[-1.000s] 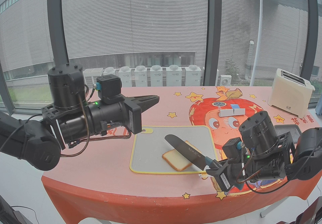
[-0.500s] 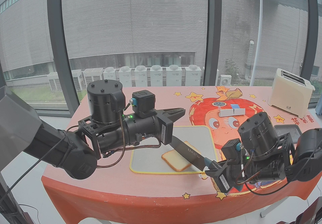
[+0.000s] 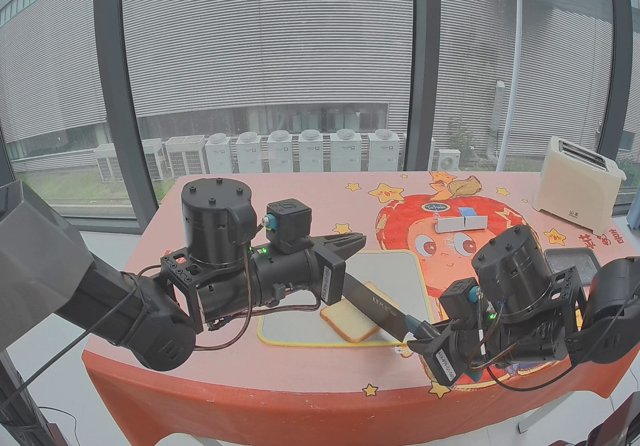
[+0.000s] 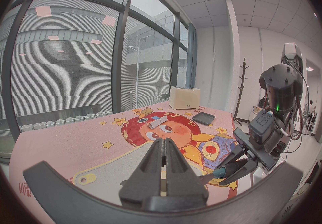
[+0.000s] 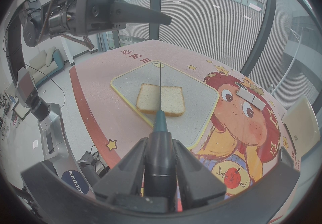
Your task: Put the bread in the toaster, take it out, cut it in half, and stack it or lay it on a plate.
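A slice of bread [image 3: 350, 322] lies flat on the grey, yellow-rimmed cutting board [image 3: 293, 307]. My right gripper [image 3: 421, 338] is shut on the handle of a dark knife [image 3: 372, 302], whose blade slants across the middle of the slice. In the right wrist view the blade [image 5: 160, 80] runs edge-on over the centre of the bread [image 5: 172, 99]. My left gripper [image 3: 360, 242] is shut with nothing in it and hovers above the board's far left part, close to the knife's tip. The left wrist view has its fingers [image 4: 172, 162] pressed together above the board [image 4: 117, 171].
A cream toaster [image 3: 577, 184] stands at the table's far right. A dark plate [image 3: 573, 264] lies in front of it, partly behind my right arm. A small white and blue block [image 3: 461, 222] rests on the tablecloth behind the board. The table's front edge is just before the board.
My left arm has swung right and down from the table's left side to above the cutting board, its tip now near the knife. The right gripper, knife and bread have barely shifted.
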